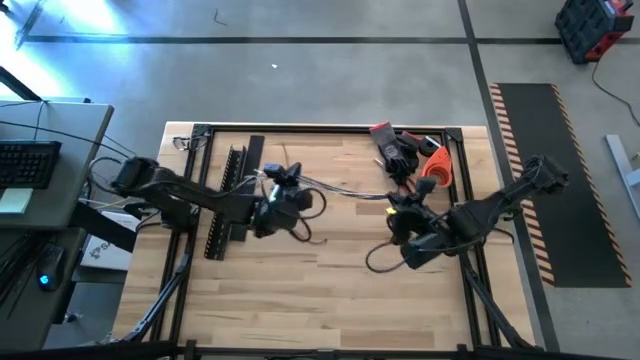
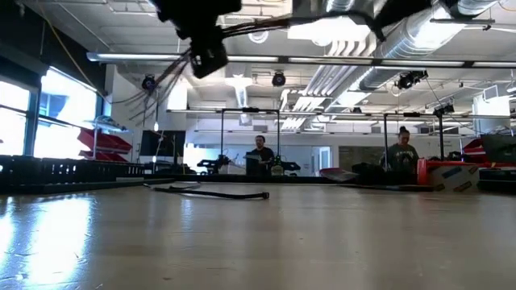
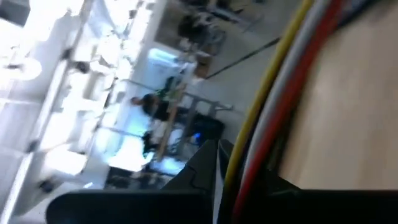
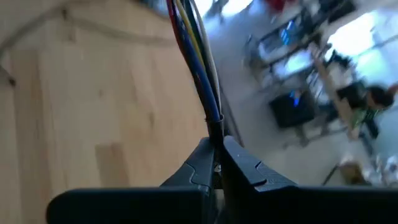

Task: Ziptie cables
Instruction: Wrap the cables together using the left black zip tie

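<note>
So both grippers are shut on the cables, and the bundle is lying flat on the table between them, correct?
Not flat on the table. The low view shows the cables held up in the air, above the table. The left gripper and the right gripper are both shut on them.

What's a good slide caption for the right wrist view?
Right gripper shut on the cables, a bundle of blue, yellow and dark wires running over the wooden table.

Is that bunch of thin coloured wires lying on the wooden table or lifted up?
Lifted up. Both grippers, left and right, are shut on the bunch of thin coloured wires, stretched above the wooden table.
</note>
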Controlling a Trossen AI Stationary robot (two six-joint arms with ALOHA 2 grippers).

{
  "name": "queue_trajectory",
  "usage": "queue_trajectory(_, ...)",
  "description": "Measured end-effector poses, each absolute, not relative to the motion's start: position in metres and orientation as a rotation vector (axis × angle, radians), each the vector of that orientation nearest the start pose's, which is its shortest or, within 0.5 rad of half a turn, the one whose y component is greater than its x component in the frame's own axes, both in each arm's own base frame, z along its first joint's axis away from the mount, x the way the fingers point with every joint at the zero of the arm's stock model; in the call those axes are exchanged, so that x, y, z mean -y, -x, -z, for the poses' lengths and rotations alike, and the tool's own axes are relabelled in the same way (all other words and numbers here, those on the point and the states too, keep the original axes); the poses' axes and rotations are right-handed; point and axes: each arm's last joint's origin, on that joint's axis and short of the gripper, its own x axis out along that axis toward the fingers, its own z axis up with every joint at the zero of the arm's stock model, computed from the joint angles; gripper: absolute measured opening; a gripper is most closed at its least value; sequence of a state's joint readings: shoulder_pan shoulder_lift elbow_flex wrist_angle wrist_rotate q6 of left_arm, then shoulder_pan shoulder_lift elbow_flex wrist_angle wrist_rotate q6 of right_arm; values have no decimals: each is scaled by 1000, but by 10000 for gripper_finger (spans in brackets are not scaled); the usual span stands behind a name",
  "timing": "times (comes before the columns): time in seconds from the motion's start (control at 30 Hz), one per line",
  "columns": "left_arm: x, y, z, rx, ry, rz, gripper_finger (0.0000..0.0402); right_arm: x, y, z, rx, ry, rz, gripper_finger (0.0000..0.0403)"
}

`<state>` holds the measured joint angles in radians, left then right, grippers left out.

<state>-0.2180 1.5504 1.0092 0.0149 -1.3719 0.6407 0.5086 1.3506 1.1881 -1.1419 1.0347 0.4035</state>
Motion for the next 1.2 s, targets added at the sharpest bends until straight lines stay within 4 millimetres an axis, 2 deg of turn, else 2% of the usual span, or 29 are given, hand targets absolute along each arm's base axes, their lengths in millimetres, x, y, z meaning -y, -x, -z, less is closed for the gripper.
queue_trajectory(0.1,45,-297,-257,-739,-813,-801,0,-83,-219,-285,-855,535,648,0)
queue_trajectory(0.2,44,-280,-257,-782,-489,-526,0,-72,-224,-267,-881,506,670,0)
queue_trajectory(0.27,44,-272,-252,-859,-328,-439,0,-65,-231,-257,-882,485,665,0)
queue_trajectory(0.43,53,-257,-237,-1047,-147,-383,0,-45,-253,-232,-837,469,544,0)
queue_trajectory(0.6,64,-247,-232,-1177,66,-302,0,-10,-268,-211,-779,404,585,0)
queue_trajectory(0.77,76,-243,-228,-1240,217,-209,0,21,-280,-181,-799,292,409,0)
queue_trajectory(0.87,78,-237,-213,-1266,233,-222,0,29,-286,-163,-864,273,343,0)
queue_trajectory(1.07,74,-231,-163,-1239,345,-147,0,34,-289,-129,-1021,325,305,0)
queue_trajectory(1.2,70,-226,-145,-1285,369,-149,10,35,-289,-113,-1090,346,314,1)
